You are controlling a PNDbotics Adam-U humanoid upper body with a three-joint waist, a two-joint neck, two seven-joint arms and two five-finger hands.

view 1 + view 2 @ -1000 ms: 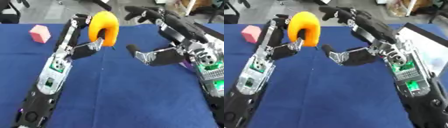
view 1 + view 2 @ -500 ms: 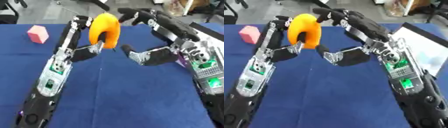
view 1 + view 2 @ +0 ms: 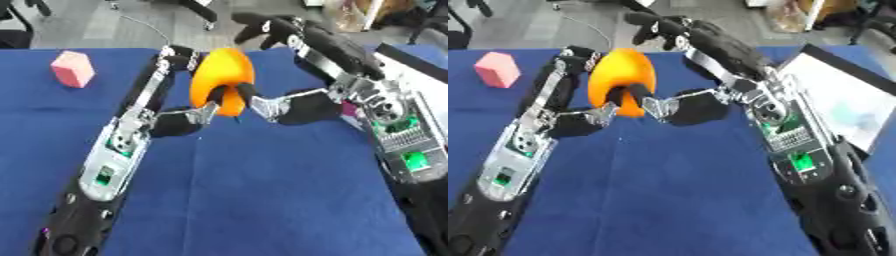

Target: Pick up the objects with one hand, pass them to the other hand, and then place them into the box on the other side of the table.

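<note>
My left hand (image 3: 171, 124) holds an orange rounded object (image 3: 223, 75) up over the blue table, fingers curled over its top and thumb in its central hole. From the right, my right hand (image 3: 303, 107) has come in close and stands open. Its thumb (image 3: 247, 94) lies against the object's lower front, while its fingers (image 3: 267, 28) spread out above and behind the object without closing on it. The back of the object is hidden.
A pink cube (image 3: 72, 69) lies on the blue cloth (image 3: 262, 190) at the far left. A white box (image 3: 843, 102) shows at the right edge of the table. Chair bases and floor lie beyond the far edge.
My right hand has moved left to the orange object, and its thumb now touches it. The left hand still holds the object and has brought it a little to the right.
</note>
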